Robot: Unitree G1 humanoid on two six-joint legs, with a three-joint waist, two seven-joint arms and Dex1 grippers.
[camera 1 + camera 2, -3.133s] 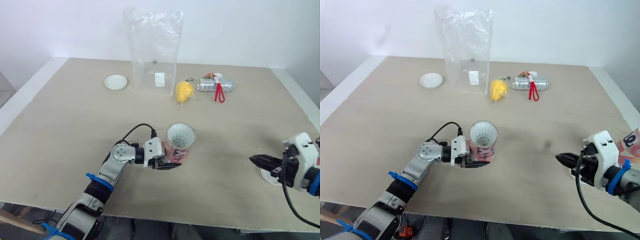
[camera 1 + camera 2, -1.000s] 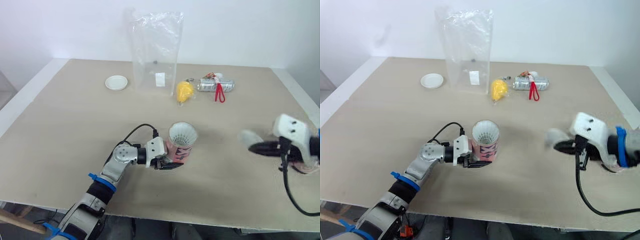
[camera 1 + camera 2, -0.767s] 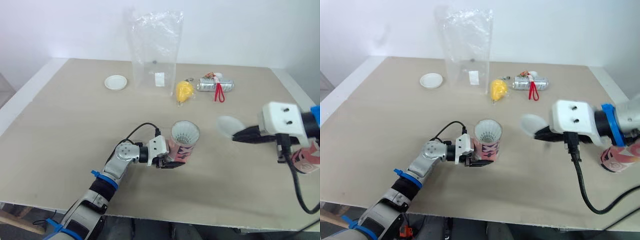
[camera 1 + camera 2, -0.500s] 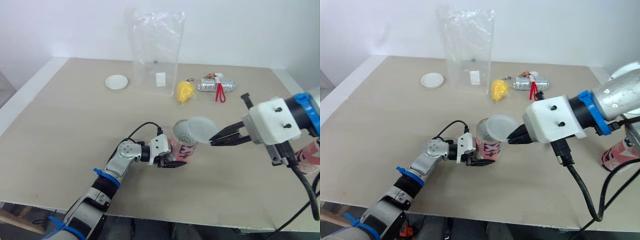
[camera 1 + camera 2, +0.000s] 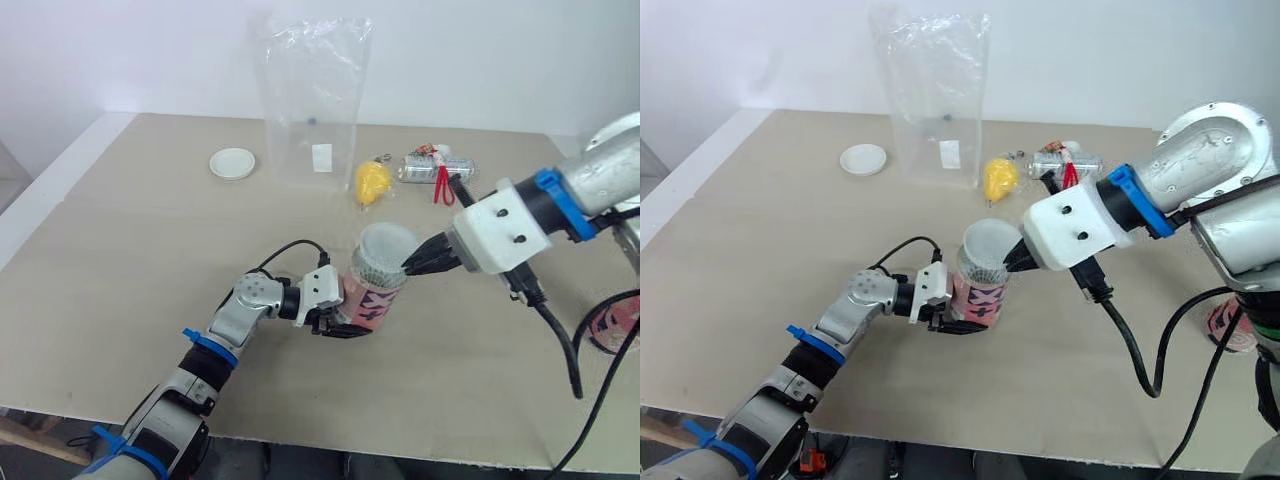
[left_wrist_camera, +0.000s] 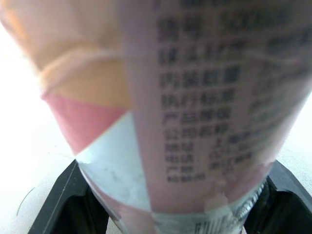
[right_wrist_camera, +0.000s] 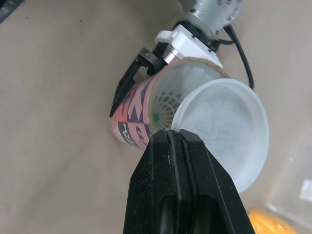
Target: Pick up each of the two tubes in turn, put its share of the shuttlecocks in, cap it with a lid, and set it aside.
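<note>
My left gripper [image 5: 343,320] is shut on the lower part of a pink patterned tube [image 5: 373,297], which leans to the right above the table [image 5: 150,260]. In the left wrist view the tube's printed wall [image 6: 195,112] stands between the black fingers [image 6: 61,197]. White shuttlecocks [image 7: 168,97] show inside its open mouth. My right gripper [image 5: 412,266] is shut on the rim of a translucent white lid [image 5: 388,246], held tilted against the tube's mouth and covering part of it [image 7: 222,131]. A second pink tube [image 5: 1226,322] stands at the far right.
Another white lid [image 5: 232,163] lies at the back left. A tall clear plastic bag [image 5: 312,100] stands at the back middle, with a yellow object [image 5: 369,183] and a silver can with a red strap [image 5: 436,171] to its right.
My right gripper has lifted the lid from the table's right side and swung it left up to the tube's mouth. My left gripper has tipped the tube further to the right.
</note>
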